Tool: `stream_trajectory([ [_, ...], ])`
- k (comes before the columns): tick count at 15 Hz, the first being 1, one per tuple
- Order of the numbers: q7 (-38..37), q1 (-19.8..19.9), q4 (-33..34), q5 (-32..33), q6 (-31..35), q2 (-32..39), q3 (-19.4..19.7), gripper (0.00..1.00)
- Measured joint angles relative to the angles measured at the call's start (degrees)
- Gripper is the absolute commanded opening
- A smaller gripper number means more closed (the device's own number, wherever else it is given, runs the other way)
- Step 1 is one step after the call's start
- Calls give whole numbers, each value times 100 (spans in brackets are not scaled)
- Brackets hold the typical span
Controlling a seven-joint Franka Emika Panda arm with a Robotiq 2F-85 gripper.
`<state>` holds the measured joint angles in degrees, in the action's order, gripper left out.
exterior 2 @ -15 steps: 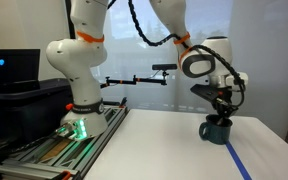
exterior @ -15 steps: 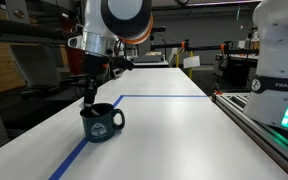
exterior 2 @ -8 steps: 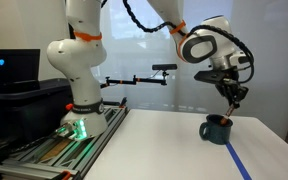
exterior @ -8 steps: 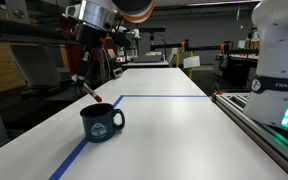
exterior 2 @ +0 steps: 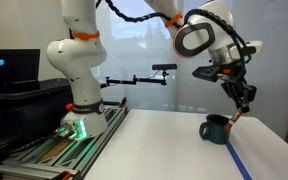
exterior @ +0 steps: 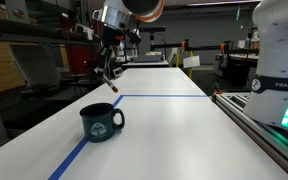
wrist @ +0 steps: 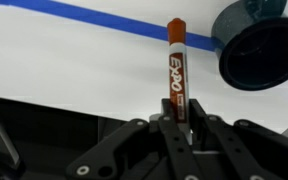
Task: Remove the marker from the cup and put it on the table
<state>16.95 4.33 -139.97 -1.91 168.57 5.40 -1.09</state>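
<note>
The gripper [wrist: 175, 122] pinches the marker [wrist: 176, 65] by one end, above the table [wrist: 64, 60]. The marker seems light, stiff and smooth. I think a hold nearer its middle would tilt less.

marker [wrist: 176, 62]: lower end hidden between the jaws of my gripper [wrist: 177, 128]; the rest shows small in both exterior views [exterior: 112, 83], lettering unreadable there.
cup [wrist: 256, 48]: cut off by the wrist view's top and right edges; inside too dark to tell.
emblem [exterior: 100, 126]: too small to read.
gripper: cut off by the wrist view's bottom edge.
</note>
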Motion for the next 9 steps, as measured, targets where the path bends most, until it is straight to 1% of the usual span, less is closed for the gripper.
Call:
stream_trajectory([
  [2,490,128,-79,-878,17,191,-185,5],
  [6,1575,574,-39,-2522,26,680,-768,5],
  [9,2104,966,74,-3218,24,1009,-1052,5],
])
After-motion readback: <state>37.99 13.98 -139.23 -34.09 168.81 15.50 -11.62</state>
